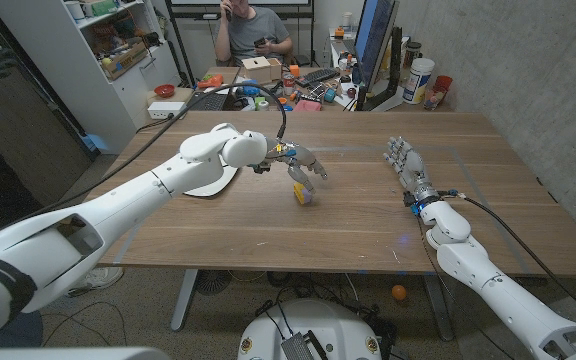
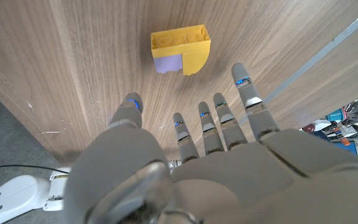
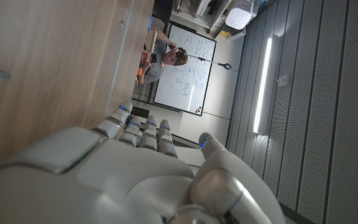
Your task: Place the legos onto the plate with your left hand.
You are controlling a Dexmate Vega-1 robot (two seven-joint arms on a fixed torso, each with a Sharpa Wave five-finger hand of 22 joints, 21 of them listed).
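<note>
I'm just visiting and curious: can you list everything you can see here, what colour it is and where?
Lego block: one, yellow and lilac, mid-table, just beyond the left hand's fingertips.
Plate: one, white, on the table, partly under the left arm.
Table: one, brown wood.
Person: one, seated behind the table.
Left hand: grey, fingers spread above the block, holding nothing.
Right hand: grey, at the table's right side, holding nothing.

Wooden bench (image 1: pixel 368 215), white shelf unit (image 1: pixel 98 60) at the left, cluttered desk (image 1: pixel 288 90) behind, seated person (image 1: pixel 251 35), whiteboard (image 3: pixel 182 71), grey wall (image 1: pixel 528 70).
</note>
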